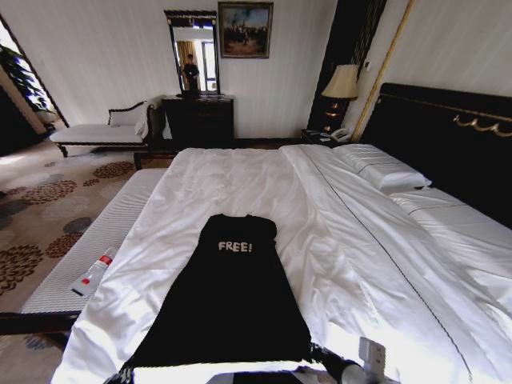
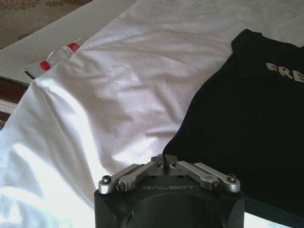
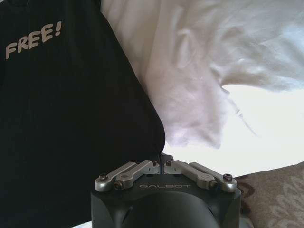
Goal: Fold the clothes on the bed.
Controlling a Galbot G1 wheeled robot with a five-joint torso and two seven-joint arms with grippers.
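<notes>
The clothes, a black T-shirt with white "FREE!" lettering, lie flat on the bed, collar toward the far side and sides tucked in to a narrow shape. My left gripper is shut on the shirt's near left hem corner. At the near right hem corner of the shirt, my right gripper is shut on the fabric too. In the head view both grippers sit at the bottom edge, the left gripper and the right gripper.
A striped bench runs along the bed's left side and carries a white tube with red caps. Pillows and a black headboard are on the right. Patterned carpet, a dresser and a chaise lie beyond.
</notes>
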